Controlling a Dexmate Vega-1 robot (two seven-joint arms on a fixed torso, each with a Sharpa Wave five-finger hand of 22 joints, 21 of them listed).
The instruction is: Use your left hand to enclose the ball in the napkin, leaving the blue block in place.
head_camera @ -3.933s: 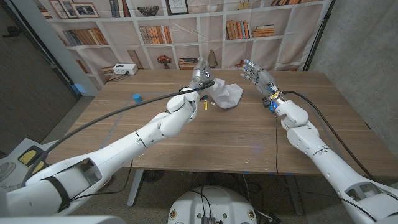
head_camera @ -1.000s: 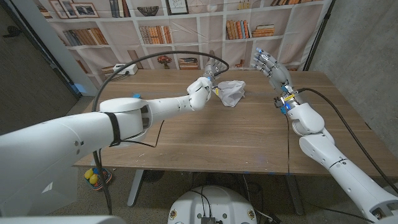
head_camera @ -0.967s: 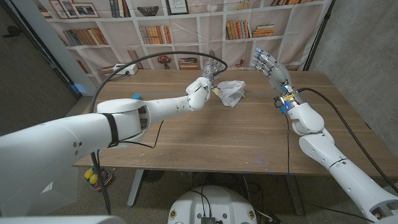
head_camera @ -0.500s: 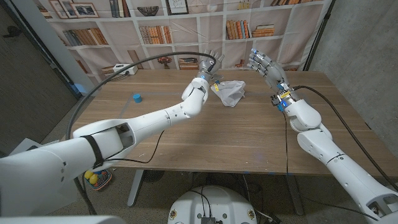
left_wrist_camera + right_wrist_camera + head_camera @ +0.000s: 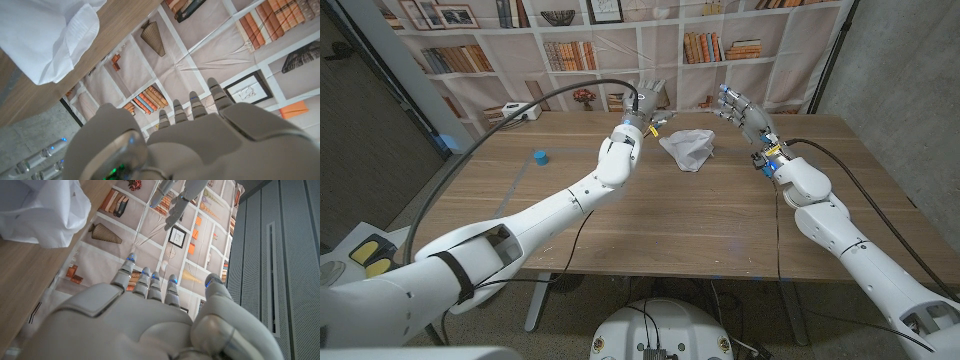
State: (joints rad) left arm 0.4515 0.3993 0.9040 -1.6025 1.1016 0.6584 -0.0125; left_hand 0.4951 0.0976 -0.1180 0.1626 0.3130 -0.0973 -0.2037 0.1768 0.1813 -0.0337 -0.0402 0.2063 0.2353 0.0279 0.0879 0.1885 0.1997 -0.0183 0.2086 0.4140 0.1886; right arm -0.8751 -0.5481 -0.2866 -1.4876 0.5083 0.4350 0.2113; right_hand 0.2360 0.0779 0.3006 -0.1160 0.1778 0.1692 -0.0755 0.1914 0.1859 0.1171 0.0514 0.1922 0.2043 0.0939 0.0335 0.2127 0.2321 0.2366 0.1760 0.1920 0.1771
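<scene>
No writing or label could be read on anything.

The left hand (image 5: 647, 100) was up in the air, just beside the napkin (image 5: 688, 148) on its left side, not touching it. Its fingers (image 5: 199, 104) were spread a little and straight, and they held nothing. In the left wrist view the fingers pointed at the bookshelf wall, with the napkin (image 5: 47, 35) lying on the table close by.

The right hand (image 5: 738, 110) was up in the air on the other side of the napkin, a bit further off. Its fingers (image 5: 150, 282) were apart too, with small blue lights at the tips, and they held nothing. The right wrist view showed the napkin (image 5: 42, 210) as well.

There was one napkin. It was white and crumpled in a heap on the table (image 5: 670, 220), near the far edge, between the two hands. I could not see the ball, so I could not tell if it was under the cloth.

There was one blue block (image 5: 539, 157). It sat on the table well to the left of the napkin, far from both hands.

One white box (image 5: 517, 111) stood at the far left of the table, further from the napkin than the block.
</scene>
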